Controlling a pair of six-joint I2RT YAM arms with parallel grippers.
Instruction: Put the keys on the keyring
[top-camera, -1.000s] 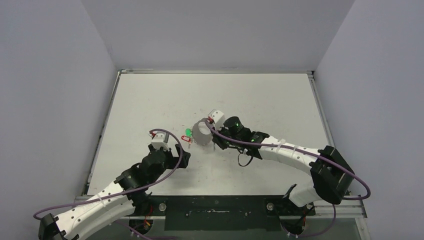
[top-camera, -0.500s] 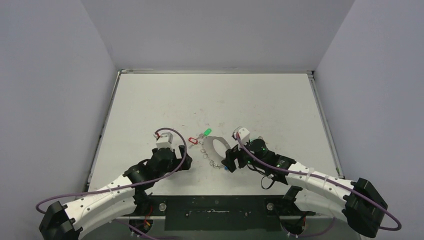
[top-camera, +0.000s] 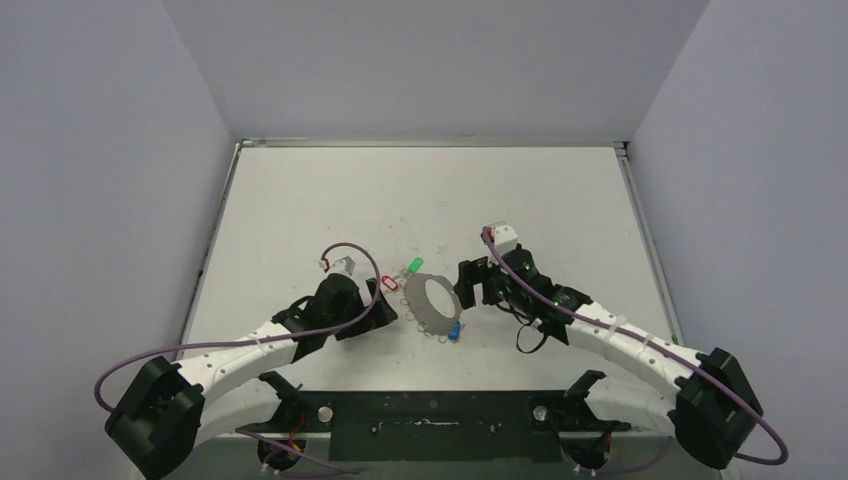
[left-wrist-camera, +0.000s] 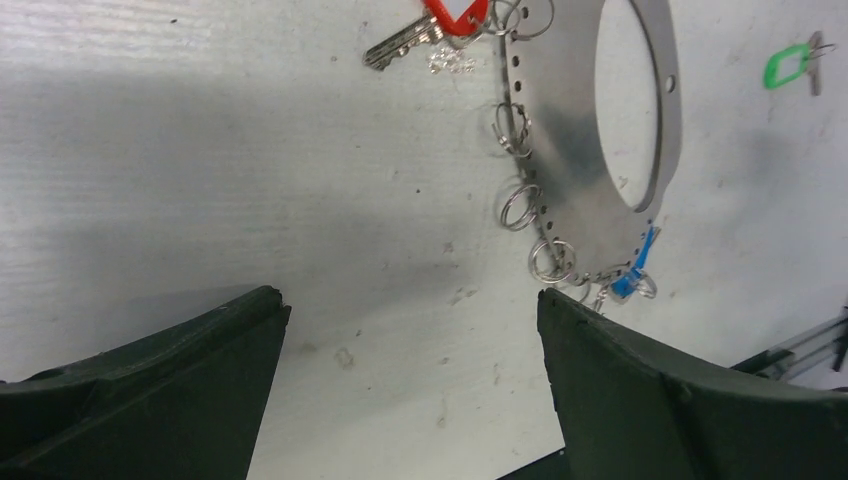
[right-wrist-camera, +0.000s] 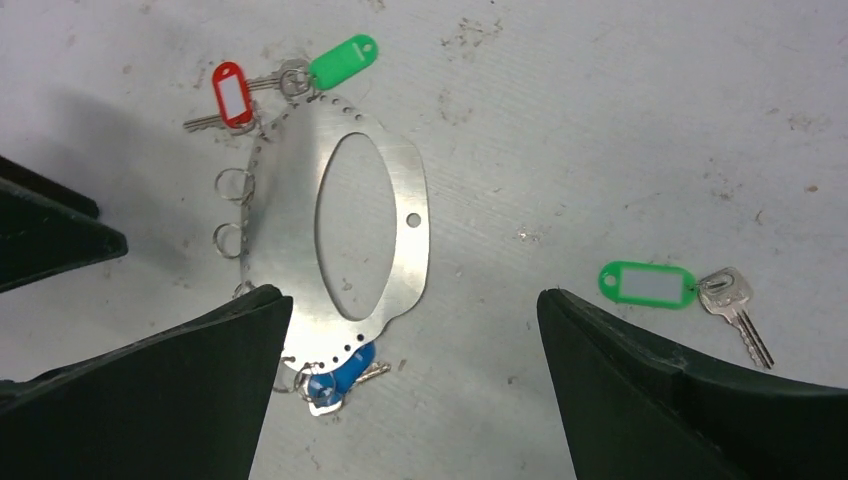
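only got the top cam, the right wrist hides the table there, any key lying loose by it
observer: yes, a small silver key with a green oblong plastic tag lies on the white table just ahead of the right gripper, apart from the large silver sheet-metal hoop keyring
operator: free loops on the hoop
observer: several bare wire loops along the rim facing the left gripper
operator: left holding anything
observer: no, its fingers stand wide apart over bare table

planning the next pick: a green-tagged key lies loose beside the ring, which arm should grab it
Right: the loose green key lies by the open right hand; the keyring separates it from the left hand.
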